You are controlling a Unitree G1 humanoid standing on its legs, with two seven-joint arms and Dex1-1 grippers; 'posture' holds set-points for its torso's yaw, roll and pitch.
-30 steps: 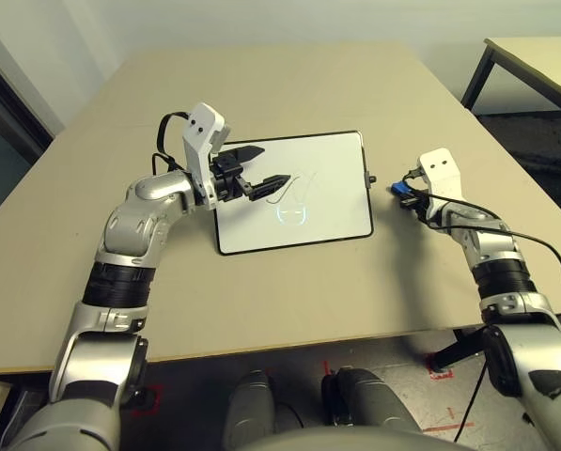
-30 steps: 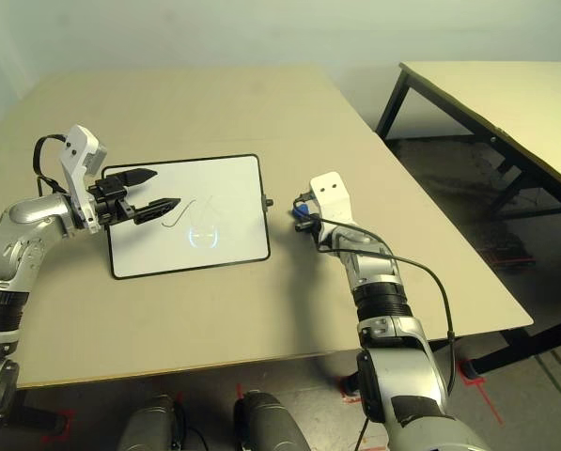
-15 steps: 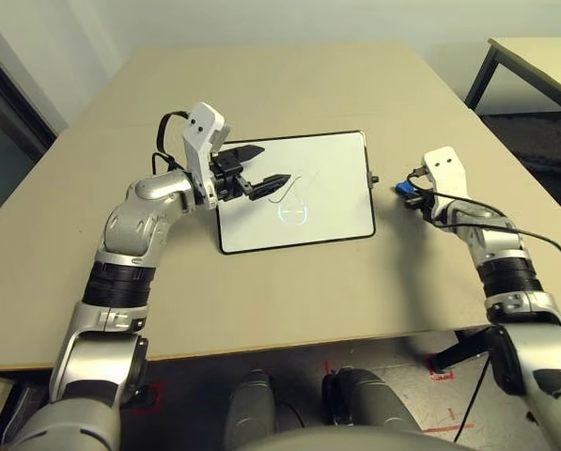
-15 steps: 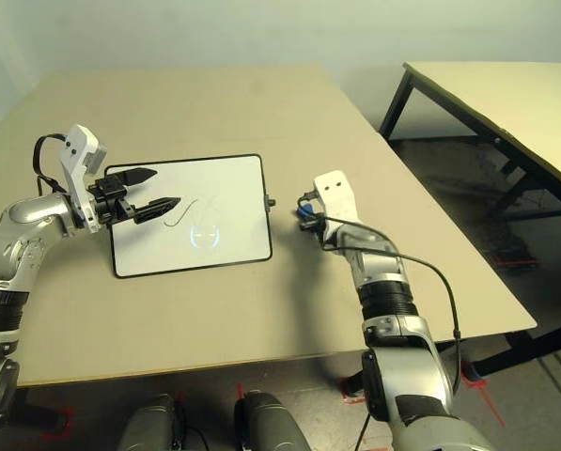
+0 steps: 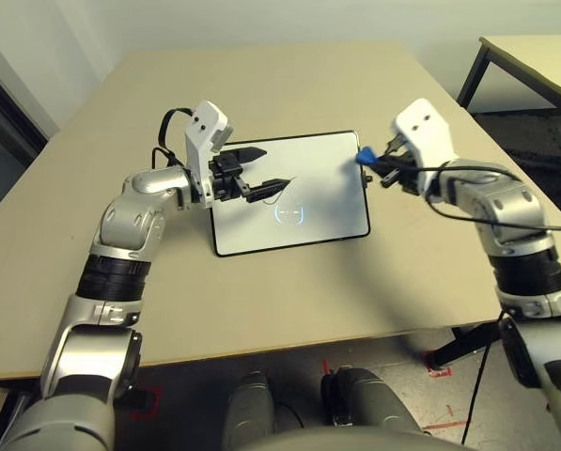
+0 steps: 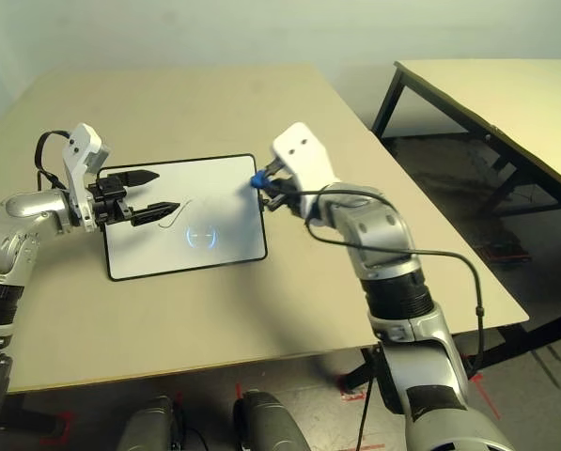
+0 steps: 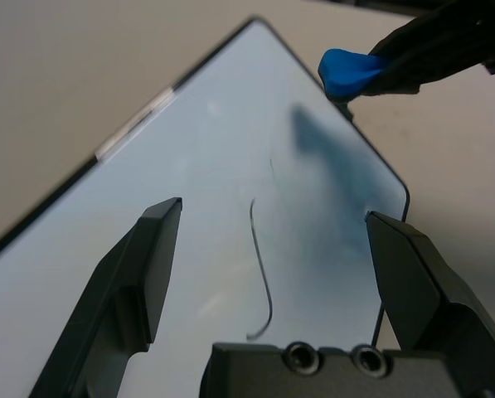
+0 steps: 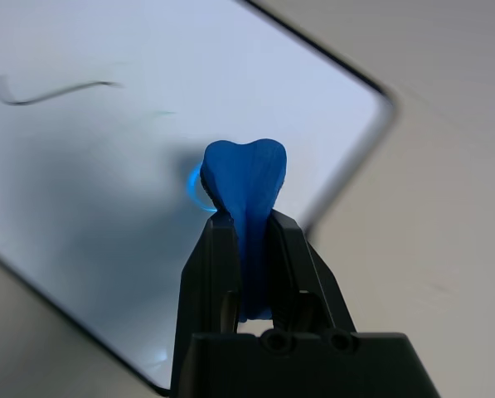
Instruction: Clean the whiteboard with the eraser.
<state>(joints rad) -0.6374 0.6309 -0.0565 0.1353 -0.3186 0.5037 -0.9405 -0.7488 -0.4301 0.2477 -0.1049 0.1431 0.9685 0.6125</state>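
Blue eraser: clenched between the fingers of the right gripper, its sides pinched and its free end sticking out past the tips; it is raised over the whiteboard's edge, on the robot's right.
White surface: the whiteboard lies on the tabletop, a thin black frame around it and its corners rounded.
Dark stroke: a thin curved line is on the whiteboard, near the left gripper's fingers, with much fainter traces close by.
Bright glare: a small pale-blue reflection shines on the board, on the robot's side of the dark line.
Black knob: one knob is on the board's right side, close under the right gripper.
Left fingers: released, spread well apart with nothing between them; the left gripper hangs over the board's left part.
Right arm: silver, it reaches in from the right, with a black cable looping beside it.
Left arm: silver too, stretched from the robot's side of the tabletop toward the board's left edge.
Shadow: a soft dark patch falls on the board below the eraser.
Second table: a pale-topped one with dark legs stands beyond the tabletop, to the right.
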